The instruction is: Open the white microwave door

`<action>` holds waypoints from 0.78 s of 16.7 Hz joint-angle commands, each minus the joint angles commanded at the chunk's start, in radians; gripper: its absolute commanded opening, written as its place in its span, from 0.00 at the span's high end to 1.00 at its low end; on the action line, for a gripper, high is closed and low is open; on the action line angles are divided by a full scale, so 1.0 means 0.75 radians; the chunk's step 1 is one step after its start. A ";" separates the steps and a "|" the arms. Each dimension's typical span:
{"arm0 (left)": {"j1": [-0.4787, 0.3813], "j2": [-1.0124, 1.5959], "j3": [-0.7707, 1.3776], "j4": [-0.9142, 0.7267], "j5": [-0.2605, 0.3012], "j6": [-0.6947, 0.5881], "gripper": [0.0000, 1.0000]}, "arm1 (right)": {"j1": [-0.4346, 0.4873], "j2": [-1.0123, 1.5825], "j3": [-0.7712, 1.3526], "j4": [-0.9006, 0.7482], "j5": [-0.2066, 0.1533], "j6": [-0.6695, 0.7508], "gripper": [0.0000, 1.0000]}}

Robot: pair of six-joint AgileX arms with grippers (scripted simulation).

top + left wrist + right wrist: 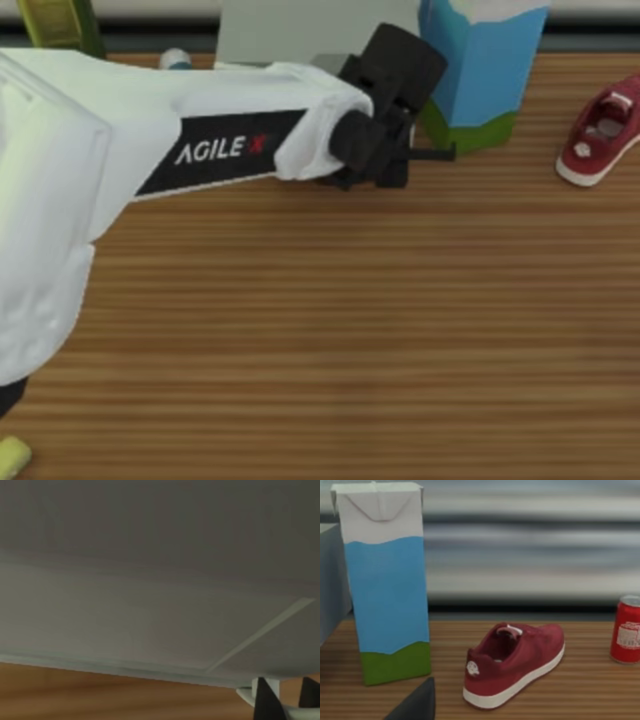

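One arm working: my left gripper [425, 150] sits at the microwave door [150, 580] near the desk's [330, 330] back edge, beside the carton [480, 70]. Can't tell whether its fingers are spread or pinching. Right arm out of top view.

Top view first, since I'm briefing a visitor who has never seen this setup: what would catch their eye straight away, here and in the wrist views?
The big white left arm sweeps across the top view from the left, its black left gripper up against the microwave at the table's far edge. Beside it stands a tall blue, white and green carton, with a red shoe to its right. A red can stands upright farther right.
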 joint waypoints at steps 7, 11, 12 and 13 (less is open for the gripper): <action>0.000 0.000 0.000 0.000 0.000 0.000 1.00 | 0.000 0.000 0.000 0.000 0.000 0.000 0.00; -0.004 -0.016 -0.042 0.022 0.021 0.027 1.00 | 0.000 0.000 0.000 0.000 0.000 0.000 0.00; 0.001 -0.031 -0.065 0.037 0.032 0.044 1.00 | 0.000 0.000 0.000 0.000 0.000 0.000 0.00; 0.005 -0.047 -0.087 0.053 0.043 0.061 1.00 | 0.000 0.000 0.000 0.000 0.000 0.000 0.00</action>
